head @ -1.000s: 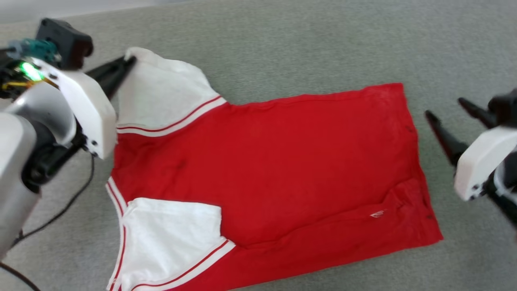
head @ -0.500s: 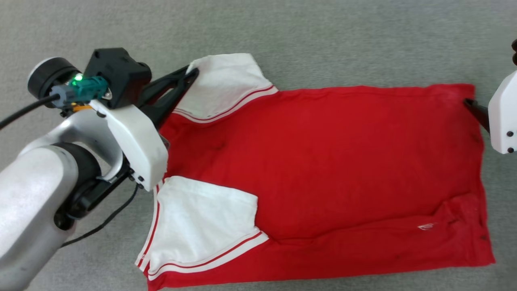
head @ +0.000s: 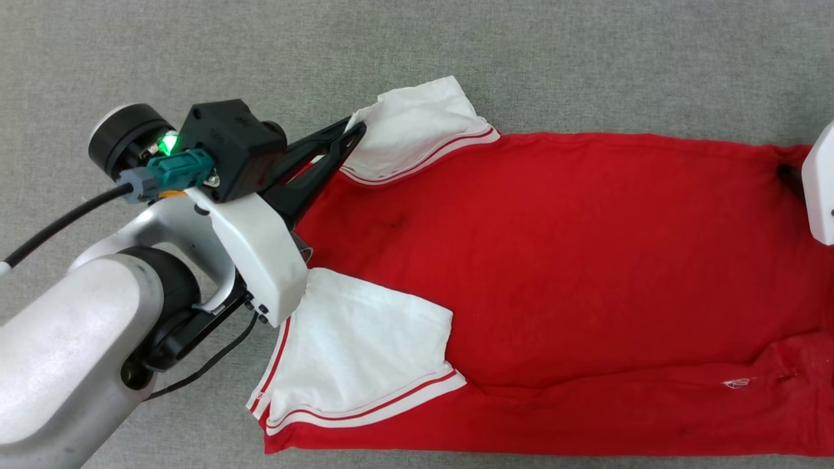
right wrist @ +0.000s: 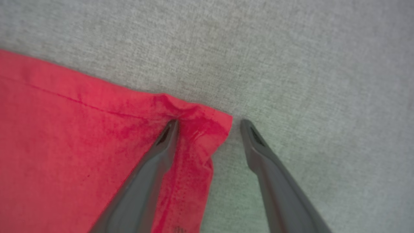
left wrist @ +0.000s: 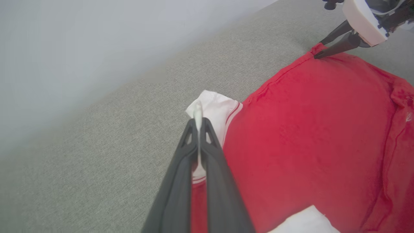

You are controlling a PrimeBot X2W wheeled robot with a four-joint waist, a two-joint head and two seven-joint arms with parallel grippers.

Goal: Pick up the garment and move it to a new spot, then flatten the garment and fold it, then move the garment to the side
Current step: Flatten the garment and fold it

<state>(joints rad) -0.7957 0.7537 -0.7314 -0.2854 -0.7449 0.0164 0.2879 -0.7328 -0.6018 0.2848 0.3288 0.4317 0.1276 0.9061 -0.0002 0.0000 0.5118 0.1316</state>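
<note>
Looking down from the head camera, I have the shirt [head: 554,260] lying flat on the grey cloth surface [head: 586,65]. Its length runs from 9 o'clock to 3 o'clock, with the shoulders toward 9 and the hem toward 3. The far sleeve [head: 423,127], white with striped trim, sits at about 12 o'clock. The near sleeve [head: 358,352] lies folded in over the red body at about 7 o'clock. A long crease [head: 651,381] runs near the closer edge toward 4 o'clock, with a small white mark [head: 736,383] on it.

My left hand [head: 352,133] comes in from 9 o'clock and points toward 2 o'clock. It is pressed together on the edge of the far sleeve. In the left wrist view a thin strip of white cloth stands up between the two dark fingers [left wrist: 181,168], so it is pinching the shirt there.

My right hand [right wrist: 210,122] is at the far hem corner, at 3 o'clock in the head view. It is spread. In its wrist view one fingertip [right wrist: 169,127] rests on a small pucker in the red cloth. The other [right wrist: 247,126] rests on the grey surface just beside the corner, and the corner lies between them.

Beyond the surface, the left wrist view shows a pale wall [left wrist: 81,42].
</note>
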